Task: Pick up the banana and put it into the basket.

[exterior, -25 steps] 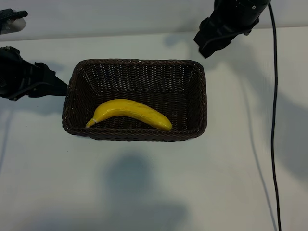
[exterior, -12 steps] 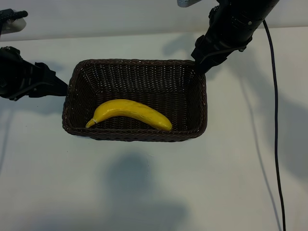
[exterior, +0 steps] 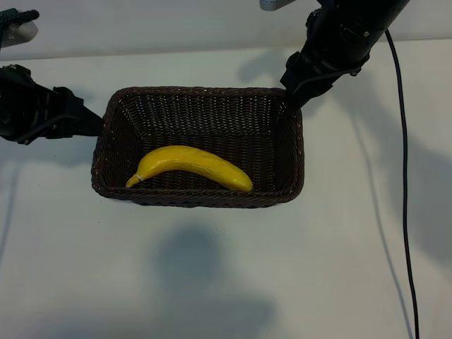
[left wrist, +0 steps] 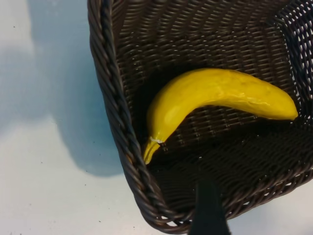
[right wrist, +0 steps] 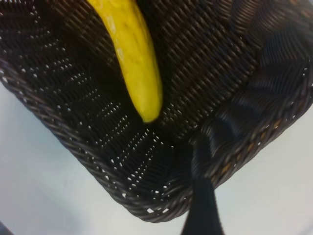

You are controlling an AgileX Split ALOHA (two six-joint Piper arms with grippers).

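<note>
The yellow banana (exterior: 189,167) lies flat inside the dark brown wicker basket (exterior: 201,92), along its near wall, with its stem end towards the left. My left gripper (exterior: 90,126) hovers just outside the basket's left rim, open and empty. In the left wrist view one dark finger (left wrist: 208,208) shows over the basket's corner (left wrist: 146,196), close to the banana's stem (left wrist: 150,149). My right gripper (exterior: 291,95) sits at the basket's back right corner, open and empty. Its one visible finger (right wrist: 201,205) overlaps the rim (right wrist: 146,208), and the banana's blunt tip (right wrist: 146,105) is beyond it.
The basket stands on a white table (exterior: 212,282). A black cable (exterior: 404,176) hangs down the right side. The right arm's dark body (exterior: 346,35) looms above the basket's back right corner.
The right gripper came down from the back to the basket's back right corner. The left gripper edged right towards the left rim. The banana and basket stayed put.
</note>
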